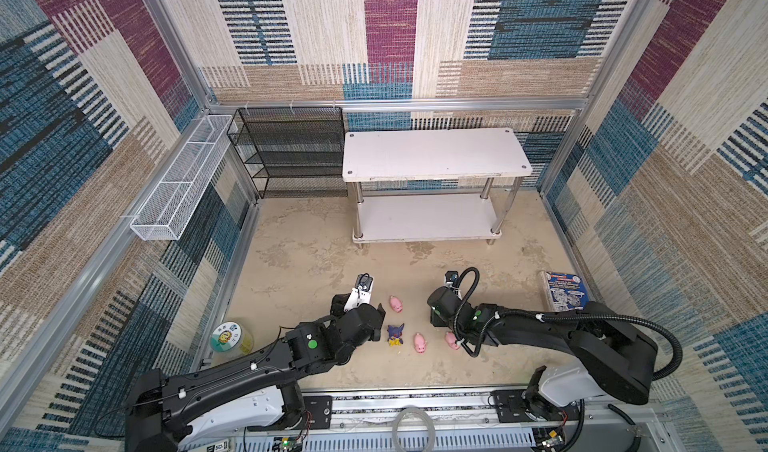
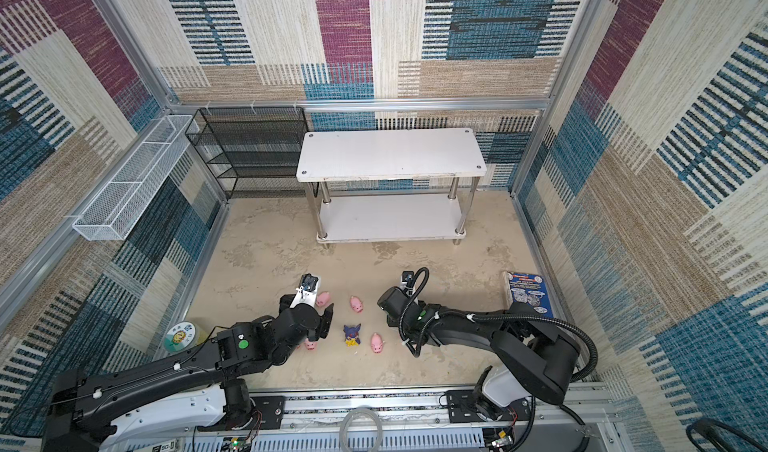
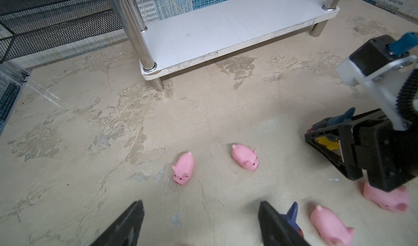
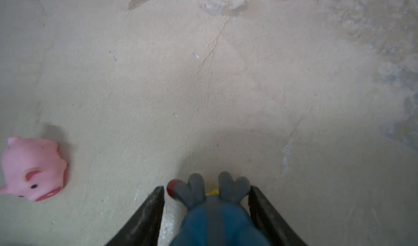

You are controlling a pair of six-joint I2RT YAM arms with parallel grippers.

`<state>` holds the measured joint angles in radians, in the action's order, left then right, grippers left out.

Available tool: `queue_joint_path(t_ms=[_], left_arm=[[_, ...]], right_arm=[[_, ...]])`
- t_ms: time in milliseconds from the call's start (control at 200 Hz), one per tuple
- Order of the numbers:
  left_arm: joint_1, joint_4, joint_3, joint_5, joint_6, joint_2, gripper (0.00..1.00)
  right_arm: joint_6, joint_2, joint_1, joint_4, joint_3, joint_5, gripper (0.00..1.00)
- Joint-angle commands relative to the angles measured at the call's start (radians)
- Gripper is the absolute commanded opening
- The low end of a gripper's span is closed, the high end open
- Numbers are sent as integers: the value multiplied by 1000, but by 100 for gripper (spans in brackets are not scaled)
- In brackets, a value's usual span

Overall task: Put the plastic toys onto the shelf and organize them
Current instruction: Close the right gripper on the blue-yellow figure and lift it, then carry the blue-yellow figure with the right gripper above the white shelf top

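Right pincer (image 4: 205,189) straddles a hooded figurine (image 4: 212,222); whether it clenches, I cannot tell.
Left pincer (image 3: 200,203) hangs released over the counter (image 3: 90,120), near a pink pig (image 3: 183,168).

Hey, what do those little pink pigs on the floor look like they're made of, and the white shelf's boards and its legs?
Pink pigs: probably soft plastic or rubber. They are smooth and slightly glossy, with rounded moulded shapes.
Shelf boards: likely laminated or painted board in matte white. The front edge looks chipped and worn.
Shelf legs: polished metal tubes with bright, mirror-like reflections.
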<state>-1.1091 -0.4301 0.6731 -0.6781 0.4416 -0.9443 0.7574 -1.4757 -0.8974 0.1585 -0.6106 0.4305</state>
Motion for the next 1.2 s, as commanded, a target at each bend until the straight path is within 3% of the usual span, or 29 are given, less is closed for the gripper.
queue_joint_path(t_ms=[0,205,546,726,1192], left_arm=[[0,20,-3,-19,-18,-1,84],[-1,19,-3,-26,-21,0,84],[0,22,8,-27,-33,-8,84],[0,21,12,-27,-40,-9,84],[1,51,27,-4,-73,-32,84]], right_arm=[[4,-14,-1,-1,-10,20,58],[0,-32,2,3,-15,20,48],[-15,-37,10,0,-24,28,48],[-27,-43,12,12,-44,32,41],[-102,23,13,182,-157,28,37]])
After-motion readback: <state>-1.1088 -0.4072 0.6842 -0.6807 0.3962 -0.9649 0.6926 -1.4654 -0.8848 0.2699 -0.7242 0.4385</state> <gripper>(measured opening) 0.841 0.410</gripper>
